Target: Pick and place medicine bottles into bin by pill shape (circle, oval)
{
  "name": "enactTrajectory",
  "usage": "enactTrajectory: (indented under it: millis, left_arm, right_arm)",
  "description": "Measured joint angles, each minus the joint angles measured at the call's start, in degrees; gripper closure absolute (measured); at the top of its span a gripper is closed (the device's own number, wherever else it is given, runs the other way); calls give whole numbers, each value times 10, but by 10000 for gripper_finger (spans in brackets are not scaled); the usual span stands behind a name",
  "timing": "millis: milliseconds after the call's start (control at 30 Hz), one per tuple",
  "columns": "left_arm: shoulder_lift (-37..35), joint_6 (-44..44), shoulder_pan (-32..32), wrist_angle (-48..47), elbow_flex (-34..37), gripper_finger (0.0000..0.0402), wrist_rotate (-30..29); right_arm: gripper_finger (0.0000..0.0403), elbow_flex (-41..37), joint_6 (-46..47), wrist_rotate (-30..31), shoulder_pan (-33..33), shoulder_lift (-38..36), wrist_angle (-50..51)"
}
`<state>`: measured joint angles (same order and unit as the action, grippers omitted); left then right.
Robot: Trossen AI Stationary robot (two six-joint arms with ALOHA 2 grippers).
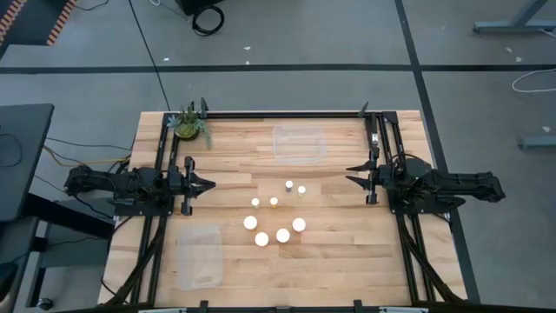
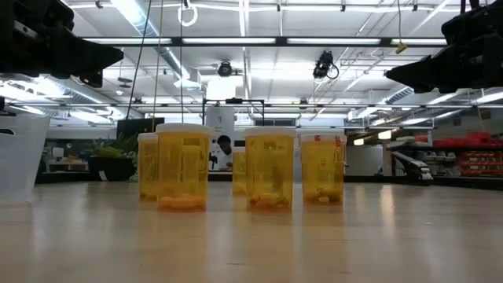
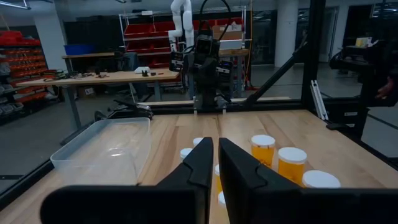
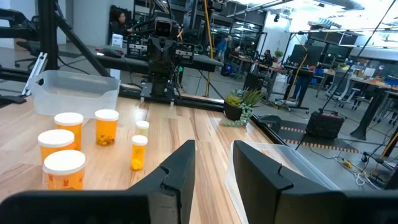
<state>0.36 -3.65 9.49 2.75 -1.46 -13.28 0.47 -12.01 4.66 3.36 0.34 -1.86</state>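
Note:
Eight white-capped medicine bottles stand upright on their bases mid-table. Several narrow ones [image 1: 288, 184] stand farther back, and several wide ones [image 1: 261, 238] stand nearer. The low view shows their orange bodies [image 2: 183, 165]. My left gripper [image 1: 208, 184] hovers at the table's left, level, pointing toward the bottles, fingers together and empty [image 3: 216, 142]. My right gripper [image 1: 352, 176] hovers at the right, pointing toward the bottles, open and empty [image 4: 214, 144]. Both grippers are well clear of the bottles.
One clear plastic bin [image 1: 299, 143] stands at the far middle of the table, and another [image 1: 199, 254] at the near left. A green potted plant [image 1: 189, 124] stands at the far left corner. Dark frame rails [image 1: 161, 217] run along both sides.

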Motion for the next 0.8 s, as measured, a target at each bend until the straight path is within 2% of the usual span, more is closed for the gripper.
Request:
enactTrajectory:
  millis: [267, 533, 800]
  left_arm:
    - [0, 0, 0, 0, 0, 376, 0]
    - [0, 0, 0, 0, 0, 366, 0]
    - [0, 0, 0, 0, 0, 375, 0]
  right_arm:
    - [287, 0, 8, 0, 0, 0, -6]
    - [287, 0, 106, -7, -1, 0, -10]
    - [287, 0, 255, -28, 0, 0, -54]
